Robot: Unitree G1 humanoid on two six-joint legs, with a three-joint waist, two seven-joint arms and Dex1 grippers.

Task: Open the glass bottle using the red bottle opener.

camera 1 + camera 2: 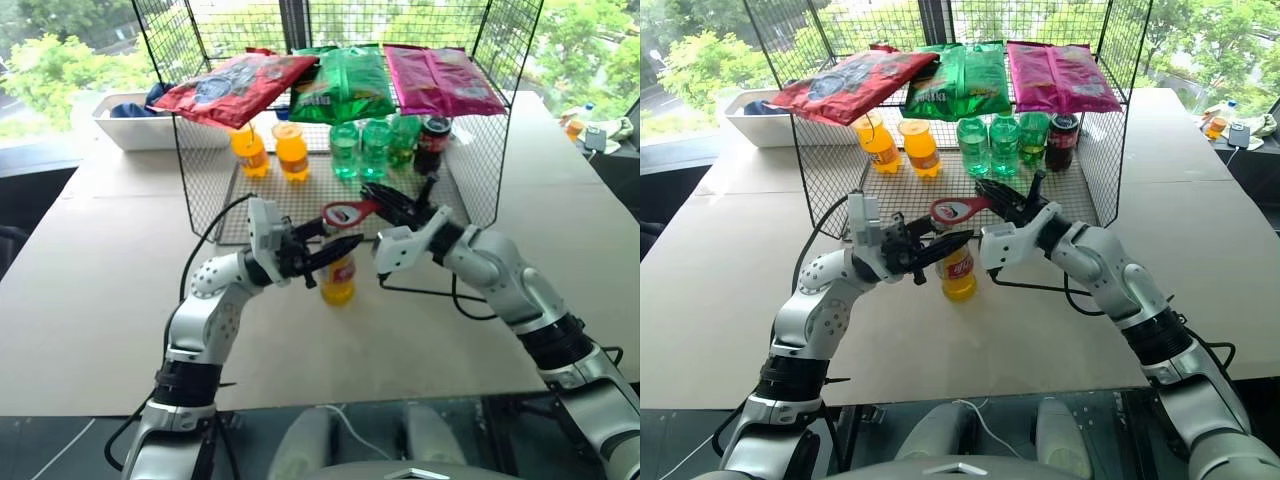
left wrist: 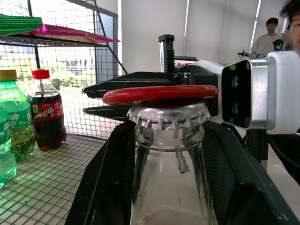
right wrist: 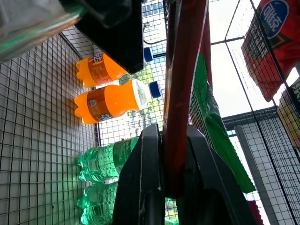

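- The glass bottle point(image 1: 338, 276) is standing upright on the table point(image 1: 90, 300) just in front of the wire rack point(image 1: 200, 190), long axis vertical, neck pointing straight up, crown cap point(image 2: 168, 116) on.
- The left gripper point(image 1: 328, 250) is clamping the neck just below the cap, one finger point(image 2: 105, 187) on each side.
- The red bottle opener point(image 1: 350, 212) is lying flat and level across the cap, ring head over it, handle running back towards the right gripper point(image 1: 392, 211), whose fingers point(image 3: 140, 187) are pressed together on the handle.
- Risk, as I read it: the ring looks to be resting on top and not hooked under the crimped edge, so levering could just skid off.
- Second risk: a hard pry could tip the slim bottle out of the left grip.
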